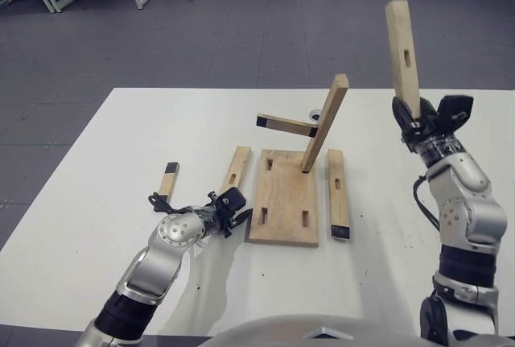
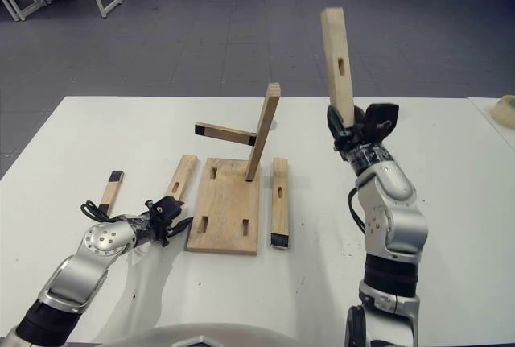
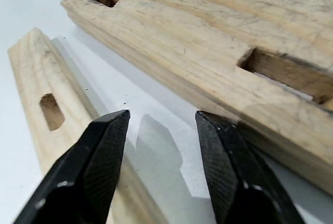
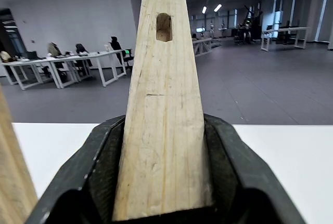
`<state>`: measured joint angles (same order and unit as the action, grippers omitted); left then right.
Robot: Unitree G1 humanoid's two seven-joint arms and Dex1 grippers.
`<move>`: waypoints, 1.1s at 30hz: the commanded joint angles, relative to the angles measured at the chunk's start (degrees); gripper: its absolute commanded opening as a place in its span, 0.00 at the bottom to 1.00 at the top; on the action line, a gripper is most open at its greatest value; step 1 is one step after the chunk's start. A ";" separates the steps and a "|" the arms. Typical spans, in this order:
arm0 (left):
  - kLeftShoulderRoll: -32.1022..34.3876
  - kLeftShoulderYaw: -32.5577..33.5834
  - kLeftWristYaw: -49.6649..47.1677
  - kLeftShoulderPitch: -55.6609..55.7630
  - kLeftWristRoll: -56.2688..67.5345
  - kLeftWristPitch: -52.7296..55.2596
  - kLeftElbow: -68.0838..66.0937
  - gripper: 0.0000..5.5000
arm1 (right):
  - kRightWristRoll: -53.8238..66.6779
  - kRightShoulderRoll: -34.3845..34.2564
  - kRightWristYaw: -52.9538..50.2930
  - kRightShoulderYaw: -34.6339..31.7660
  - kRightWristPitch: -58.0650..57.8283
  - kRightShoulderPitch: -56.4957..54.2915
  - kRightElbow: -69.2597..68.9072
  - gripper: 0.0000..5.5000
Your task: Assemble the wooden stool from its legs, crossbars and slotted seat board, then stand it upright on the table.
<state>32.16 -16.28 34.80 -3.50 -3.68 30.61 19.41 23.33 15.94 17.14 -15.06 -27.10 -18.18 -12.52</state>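
The slotted seat board [image 1: 282, 202] lies flat at the table's middle. One leg [image 1: 326, 121] stands tilted in its far right slot, with a crossbar [image 1: 287, 125] jutting left from it. Two more legs lie flat, one left of the board [image 1: 236, 168] and one right of it [image 1: 339, 198]. A short crossbar [image 1: 168, 179] lies farther left. My left gripper [image 3: 162, 117] is open and low over the table, between the left leg [image 3: 47, 94] and the board's edge [image 3: 208, 52]. My right gripper [image 1: 414, 117] is raised at the right, shut on a fourth leg [image 4: 164, 104] that points upward.
The white table [image 1: 96, 202] has free room at the left front and the right. A small round fitting [image 1: 314, 113] sits behind the standing leg. A tan object [image 2: 507, 109] shows at the far right edge.
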 commanded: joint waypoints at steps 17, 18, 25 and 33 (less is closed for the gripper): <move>-8.03 16.38 7.97 7.86 26.18 8.53 5.88 0.43 | 45.96 5.73 22.42 -3.49 -28.62 -6.10 3.44 0.37; -8.28 21.24 8.71 8.88 34.22 13.36 7.30 0.43 | 46.25 6.36 23.72 -3.25 -28.96 -5.44 3.25 0.37; -16.07 29.98 -6.93 16.30 74.23 29.23 8.56 0.57 | 50.70 7.55 31.13 0.50 -33.33 -3.03 0.65 0.37; -16.59 25.07 -25.16 19.52 98.31 27.85 5.76 0.68 | 52.44 8.74 35.32 4.92 -35.95 -2.84 -0.63 0.37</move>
<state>14.39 10.11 12.27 14.43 90.75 59.24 25.36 74.89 23.84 51.58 -10.97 -62.32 -21.20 -12.24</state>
